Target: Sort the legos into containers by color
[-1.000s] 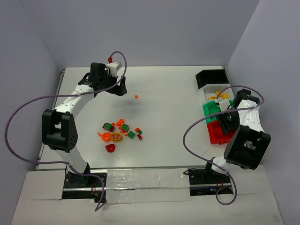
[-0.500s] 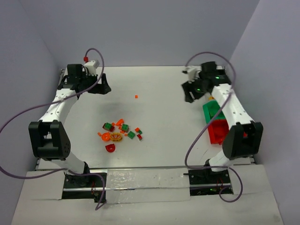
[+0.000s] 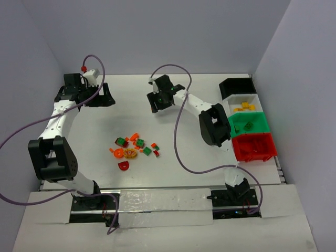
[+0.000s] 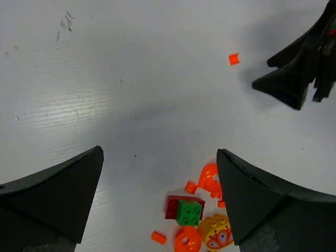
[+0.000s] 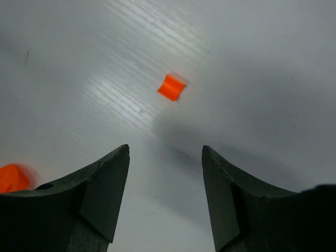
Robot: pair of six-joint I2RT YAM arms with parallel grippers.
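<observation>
Four joined containers [image 3: 251,135] line the table's [image 3: 194,152] right edge: the white bin [image 3: 231,106] holds yellow pieces [image 3: 244,107], the green bin [image 3: 262,124] green, the red bin [image 3: 254,156] red. Loose legos [image 3: 134,147] lie mid-table. The left gripper [image 4: 159,155] gapes wide, empty; the right gripper [image 5: 165,149], jaws moderately apart and empty, hovers over one orange bit [image 5: 171,87]

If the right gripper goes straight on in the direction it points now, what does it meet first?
Most likely the small orange lego, lying alone on the table just ahead of the open right gripper. Nothing stands between them. Depth is unclear, so it may touch bare table first.
</observation>
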